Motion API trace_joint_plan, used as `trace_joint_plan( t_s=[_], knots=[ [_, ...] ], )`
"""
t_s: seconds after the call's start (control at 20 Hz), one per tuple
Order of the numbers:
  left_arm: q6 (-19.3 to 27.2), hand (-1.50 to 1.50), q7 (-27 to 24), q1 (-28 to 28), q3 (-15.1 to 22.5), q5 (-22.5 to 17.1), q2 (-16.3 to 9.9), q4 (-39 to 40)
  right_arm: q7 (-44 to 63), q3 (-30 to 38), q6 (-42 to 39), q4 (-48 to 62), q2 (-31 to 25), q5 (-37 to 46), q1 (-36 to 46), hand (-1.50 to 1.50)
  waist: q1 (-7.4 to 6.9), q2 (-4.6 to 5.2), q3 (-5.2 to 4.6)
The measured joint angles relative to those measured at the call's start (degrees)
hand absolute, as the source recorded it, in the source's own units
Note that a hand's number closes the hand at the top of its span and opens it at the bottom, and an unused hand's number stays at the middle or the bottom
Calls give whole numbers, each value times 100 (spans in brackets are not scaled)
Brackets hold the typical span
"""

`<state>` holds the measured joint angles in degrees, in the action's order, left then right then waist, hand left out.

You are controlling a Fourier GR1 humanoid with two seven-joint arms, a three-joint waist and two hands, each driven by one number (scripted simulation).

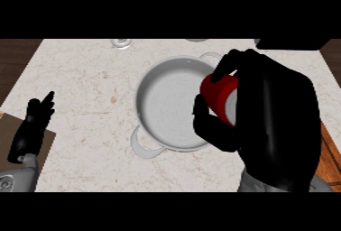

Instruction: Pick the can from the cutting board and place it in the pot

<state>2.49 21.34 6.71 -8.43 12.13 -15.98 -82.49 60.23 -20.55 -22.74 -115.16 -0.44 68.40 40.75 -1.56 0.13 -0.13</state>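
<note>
The right hand (266, 113) has its fingers and thumb curled round the red can (218, 92) and holds it above the 3 o'clock rim of the pot (166, 108), probably to release it inside. The left hand (33, 122) rests with straight fingers at 9 o'clock on the bench (86, 90).

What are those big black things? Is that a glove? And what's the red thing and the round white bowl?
Those are a robot's two hands. The picture is taken from the robot's head, looking down at a kitchen counter. The right hand is curled round a red can and holds it above the right side of a grey pot with handles. The pot looks empty. The left hand just rests open at the left edge, holding nothing. A brown board peeks out at the right edge.
</note>
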Motion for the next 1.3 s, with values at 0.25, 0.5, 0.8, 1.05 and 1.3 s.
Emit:
trace_joint_plan(
  t_s=[0.25,0.5,0.8,1.05,1.3],
  knots=[
    [-15,0,15,-34,-16,-27,32,-48,9,194,375,1292,10,-568,431,150,-4,6,6],
    [-12,0,-35,27,-33,-19,49,56,80,291,1059,2078,11,-1247,345,-150,5,14,9],
    [-8,0,48,93,-15,13,67,16,-140,139,2616,3001,16,-1827,344,-150,-32,23,14],
    [29,0,95,87,13,52,114,-18,-374,265,4016,3106,25,-1992,339,-150,-9,16,16],
    [-15,0,19,52,-110,2,24,78,-605,566,5050,2828,29,-1805,88,-150,93,-2,16]
  ],
)
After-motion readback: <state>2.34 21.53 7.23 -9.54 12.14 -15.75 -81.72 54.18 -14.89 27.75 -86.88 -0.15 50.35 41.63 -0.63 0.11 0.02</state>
